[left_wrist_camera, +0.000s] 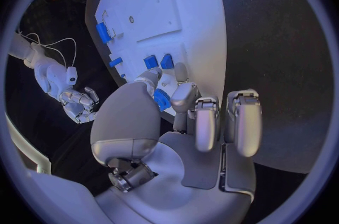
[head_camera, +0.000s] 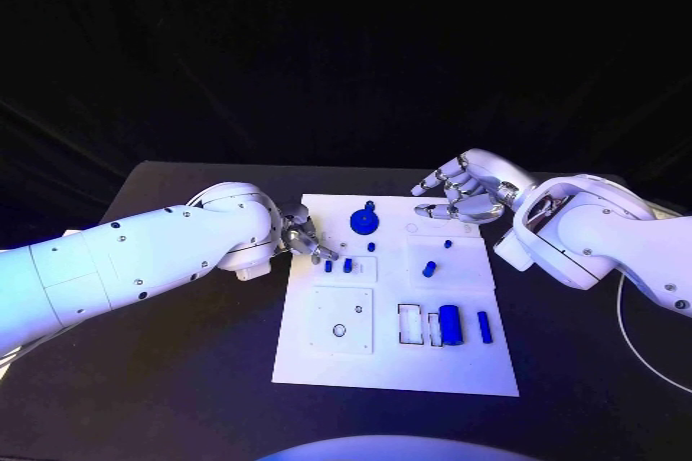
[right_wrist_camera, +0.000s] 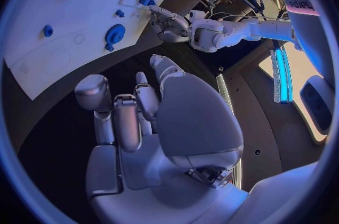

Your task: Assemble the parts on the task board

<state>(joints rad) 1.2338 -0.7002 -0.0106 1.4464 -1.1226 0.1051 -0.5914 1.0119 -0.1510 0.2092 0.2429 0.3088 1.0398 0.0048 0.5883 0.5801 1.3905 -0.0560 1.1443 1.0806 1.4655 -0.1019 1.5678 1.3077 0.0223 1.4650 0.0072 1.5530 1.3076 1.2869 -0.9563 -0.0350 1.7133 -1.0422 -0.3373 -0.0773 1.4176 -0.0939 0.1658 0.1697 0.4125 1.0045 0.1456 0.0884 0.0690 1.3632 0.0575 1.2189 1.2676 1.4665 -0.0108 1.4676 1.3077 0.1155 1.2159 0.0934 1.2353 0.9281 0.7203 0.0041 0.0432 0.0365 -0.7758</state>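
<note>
The white task board [head_camera: 433, 366] lies in the middle of the black table. On it are a blue gear [head_camera: 365, 221], two small blue pieces side by side [head_camera: 338, 266], a blue peg [head_camera: 430, 269] and a blue cylinder [head_camera: 450, 324]. My left hand [head_camera: 306, 236] hovers at the board's far left edge. In the left wrist view it is empty, just short of the two pieces [left_wrist_camera: 159, 61]. My right hand [head_camera: 464, 189] hangs over the board's far right corner with its fingers loosely apart and nothing in them.
A raised square panel with a ring [head_camera: 342, 321] takes up the board's near left. A thin blue bar [head_camera: 485, 327] lies beside the cylinder. A white cable [head_camera: 623, 311] runs over the table at the right, on the near side of my right arm.
</note>
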